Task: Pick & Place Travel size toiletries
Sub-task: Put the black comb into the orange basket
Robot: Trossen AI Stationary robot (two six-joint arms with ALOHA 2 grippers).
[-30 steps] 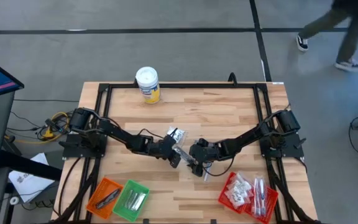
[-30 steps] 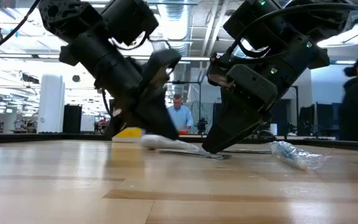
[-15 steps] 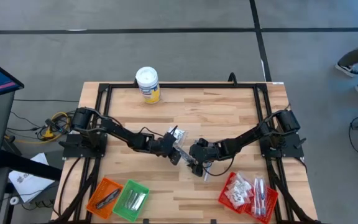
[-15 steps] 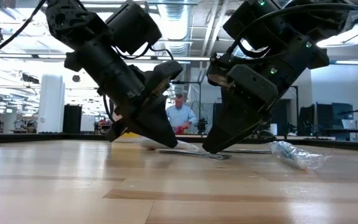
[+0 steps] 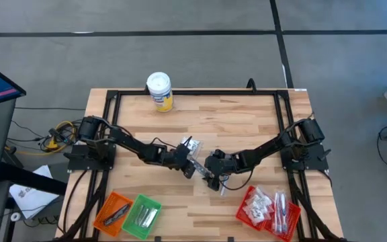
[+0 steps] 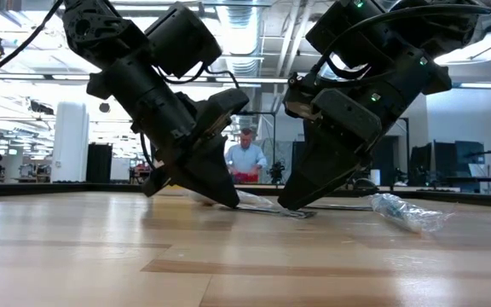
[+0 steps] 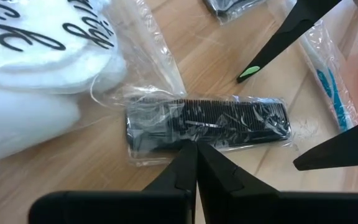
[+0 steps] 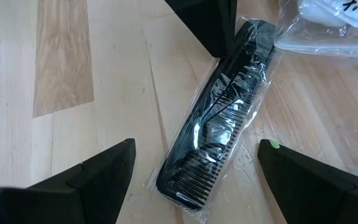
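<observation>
change: left hand (image 7: 191,163) lowers shut (empty) onto wrapped comb (image 8: 219,146) | right hand (image 8: 194,165) stays wide open astride it | meaning: nudging for pickup

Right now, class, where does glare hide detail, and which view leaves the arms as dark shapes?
Right wrist view: glare streaks on the clear wrapper of the black comb blot out some teeth. Left wrist view: the same shine on the wrapper. Low view: bright ceiling lights behind leave both arms nearly as silhouettes.

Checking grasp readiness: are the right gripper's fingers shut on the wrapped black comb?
No. The right gripper is open, fingers apart either side of the wrapped black comb.
</observation>
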